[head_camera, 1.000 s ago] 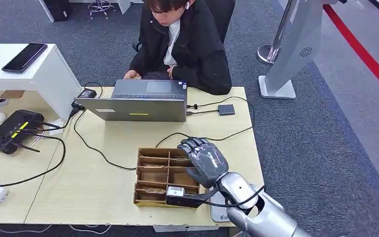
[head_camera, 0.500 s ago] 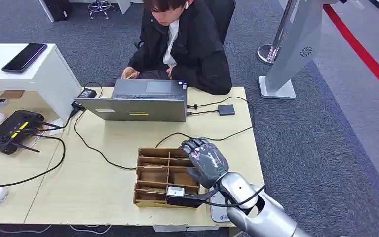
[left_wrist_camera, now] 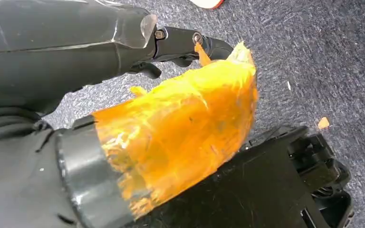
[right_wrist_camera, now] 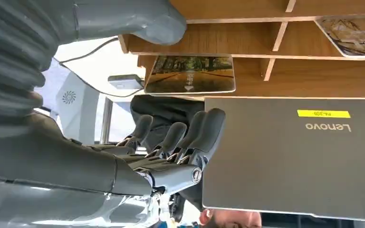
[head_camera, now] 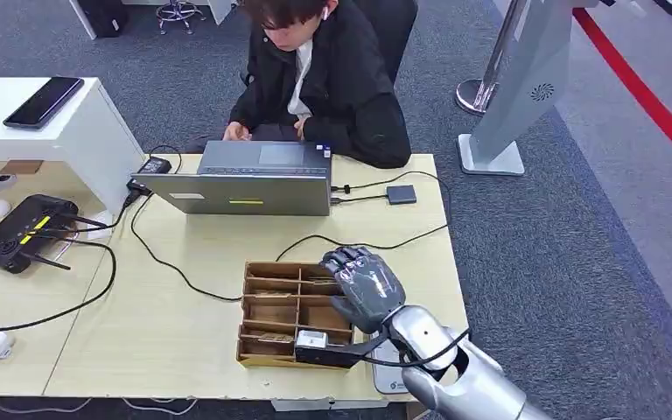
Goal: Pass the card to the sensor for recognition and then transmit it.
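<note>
Empty, spread right hand (head_camera: 363, 282) over wooden box (head_camera: 273, 308); card (right_wrist_camera: 189, 74) seemingly lengthwise in its compartment

Even, bright light from above is falling on the table (head_camera: 184, 324), and shadows under the laptop (head_camera: 254, 188) and the cables are staying soft and short. The silver right arm (head_camera: 455, 372) is carrying a small highlight. The head view is looking a little soft and compressed, with fine details blurring. In the right wrist view, the bright area behind the right hand (right_wrist_camera: 171, 142) is washing out to white. In the left wrist view, the orange tape (left_wrist_camera: 180, 128) is shining with glare, and the near parts are out of focus.
</note>
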